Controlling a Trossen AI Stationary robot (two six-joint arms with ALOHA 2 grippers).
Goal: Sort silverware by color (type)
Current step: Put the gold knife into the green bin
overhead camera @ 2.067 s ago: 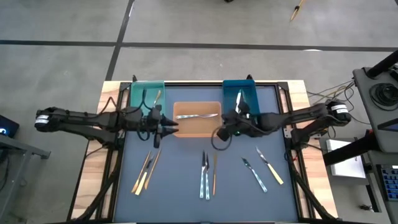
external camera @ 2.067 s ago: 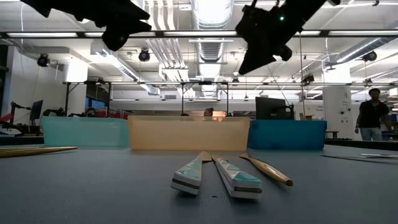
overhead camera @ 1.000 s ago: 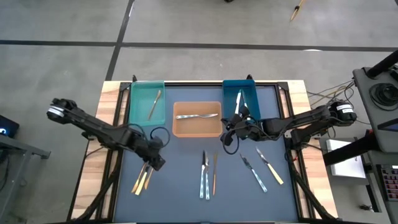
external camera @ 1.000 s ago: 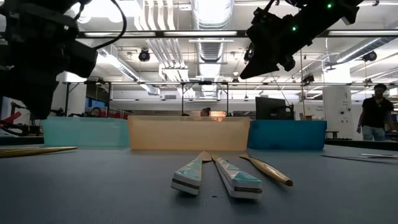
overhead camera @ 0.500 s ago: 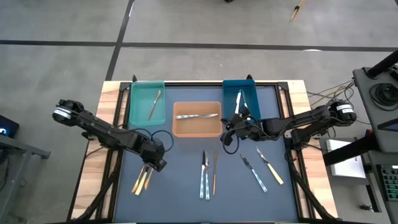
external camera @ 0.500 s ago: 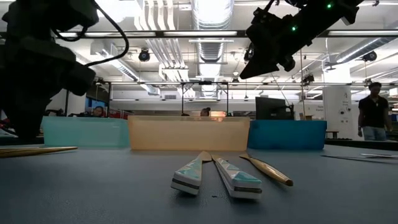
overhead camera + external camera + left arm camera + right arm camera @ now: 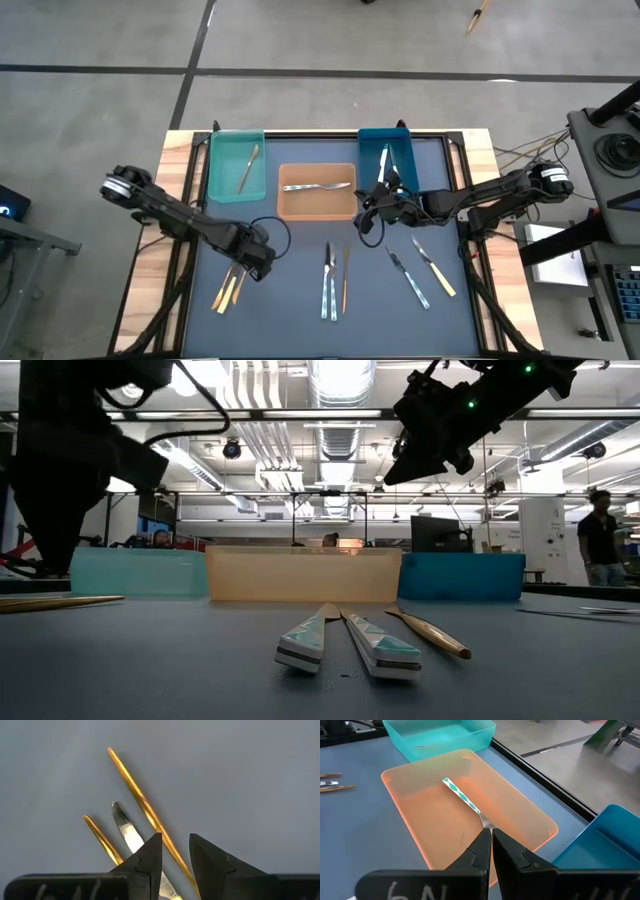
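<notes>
My left gripper [image 7: 175, 840] stands open and points straight down over the left group of silverware [image 7: 228, 288]. Its fingertips stand on either side of a gold piece [image 7: 135, 790]; a silver blade [image 7: 124, 824] and a second gold piece [image 7: 100, 837] lie beside it. In the high view this gripper [image 7: 262, 268] is at the group's far end. My right gripper [image 7: 365, 222] hangs shut and empty above the right end of the orange bin [image 7: 290, 210]. A knife with a teal-patterned handle [image 7: 462, 795] lies inside that bin.
Two teal-patterned pieces [image 7: 329, 280] and a gold one [image 7: 345, 280] lie mid-table. Two more pieces [image 7: 410, 280] [image 7: 435, 268] lie to the right. At the far edge, the teal bin [image 7: 222, 190] holds a gold spoon [image 7: 248, 165] and the blue bin [image 7: 402, 150] holds silver pieces.
My left arm has reached toward the table's near edge and well down. Its gripper has tipped to point straight down over the left group of silverware. Its fingers stay apart as before.
</notes>
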